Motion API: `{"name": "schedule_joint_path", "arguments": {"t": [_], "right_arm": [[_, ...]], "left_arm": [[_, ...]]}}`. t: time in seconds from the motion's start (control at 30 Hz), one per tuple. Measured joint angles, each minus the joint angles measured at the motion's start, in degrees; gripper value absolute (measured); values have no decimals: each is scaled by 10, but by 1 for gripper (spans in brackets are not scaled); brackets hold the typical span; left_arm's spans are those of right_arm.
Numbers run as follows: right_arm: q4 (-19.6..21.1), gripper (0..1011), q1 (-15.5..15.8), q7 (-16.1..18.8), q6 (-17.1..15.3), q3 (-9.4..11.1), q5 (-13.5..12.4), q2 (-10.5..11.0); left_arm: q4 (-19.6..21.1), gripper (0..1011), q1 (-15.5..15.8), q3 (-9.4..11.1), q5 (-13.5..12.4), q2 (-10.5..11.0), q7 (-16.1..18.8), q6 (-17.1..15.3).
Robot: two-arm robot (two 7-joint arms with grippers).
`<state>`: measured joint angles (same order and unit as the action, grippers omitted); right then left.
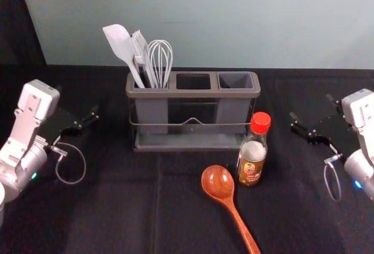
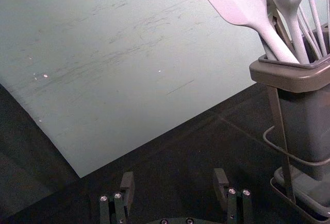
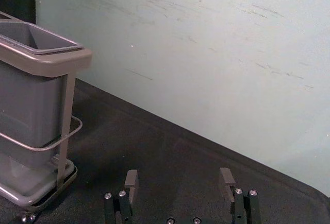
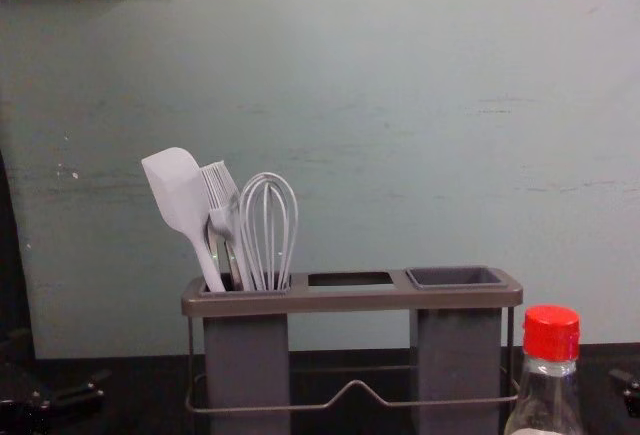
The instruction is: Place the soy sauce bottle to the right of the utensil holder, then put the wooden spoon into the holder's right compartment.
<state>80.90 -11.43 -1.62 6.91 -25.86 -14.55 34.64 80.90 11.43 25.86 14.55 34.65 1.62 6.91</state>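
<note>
My left gripper (image 1: 78,105) is open left of the utensil holder (image 1: 193,93); my right gripper (image 1: 312,109) is open to the holder's right. Both pairs of fingers are parted around nothing: left gripper (image 2: 174,178) in the left wrist view, right gripper (image 3: 179,177) in the right wrist view. The soy sauce bottle (image 1: 253,152), red-capped, stands upright in front of the holder's right end. Left of it lies the wooden spoon (image 1: 218,183), bowl toward the holder and handle toward the front right. The right compartment (image 4: 457,277) holds nothing visible; the middle opening is also unfilled.
A white spatula (image 1: 121,44), a brush and a whisk (image 1: 159,61) stand in the holder's left compartment. Dark cloth (image 1: 117,207) covers the table, with free room right of the holder. A pale wall (image 1: 234,20) rises behind the table.
</note>
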Motion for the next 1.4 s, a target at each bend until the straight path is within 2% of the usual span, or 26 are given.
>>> {"name": "schedule_joint_path", "arguments": {"t": [0.1,0.33,0.7,0.97,1.23,1.4], "right_arm": [[0,1003,2,1,0,2,0,0],[20,1003,29,7,8,20,0,7],[97,1003,109,22,31,57,-11,40],[157,1003,172,41,44,89,-31,67],[199,1003,216,58,57,107,-36,82],[223,1003,239,84,64,114,-42,95]], "left_arm": [[0,1005,0,0,0,0,0,0],[0,1005,0,0,0,0,0,0],[0,1005,0,0,0,0,0,0],[0,1005,0,0,0,0,0,0],[0,1005,0,0,0,0,0,0],[0,1005,0,0,0,0,0,0]]}}
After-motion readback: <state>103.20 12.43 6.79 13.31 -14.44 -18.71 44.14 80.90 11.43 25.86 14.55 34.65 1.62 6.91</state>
